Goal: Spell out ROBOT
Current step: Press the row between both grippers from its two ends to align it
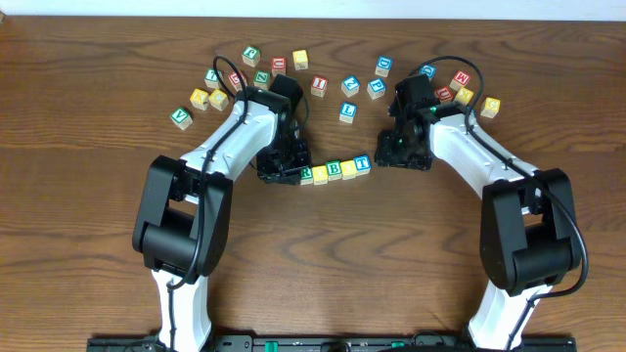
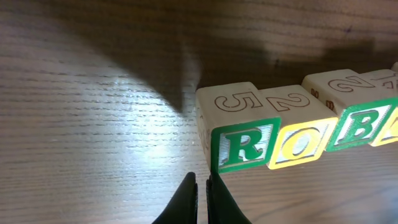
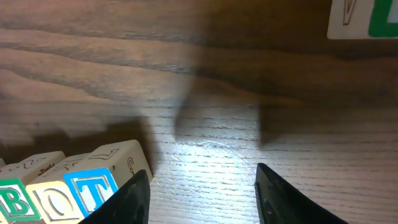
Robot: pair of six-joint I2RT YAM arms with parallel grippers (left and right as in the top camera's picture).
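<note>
Five lettered blocks (image 1: 335, 169) stand in one row at centre; roughly nineteen loose blocks (image 1: 347, 111) scatter from ten to two o'clock. Two robot arms (image 1: 230, 147).

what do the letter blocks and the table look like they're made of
Letter blocks: probably wood, pale matte faces with brown-outlined numerals and raised letters painted green, yellow or blue. Table: wood or wood-look laminate, can't tell which; brown with fine grain lines and a soft sheen where light glares.

Block row (image 1: 335, 168) before scattered blocks (image 1: 321, 85)
</note>
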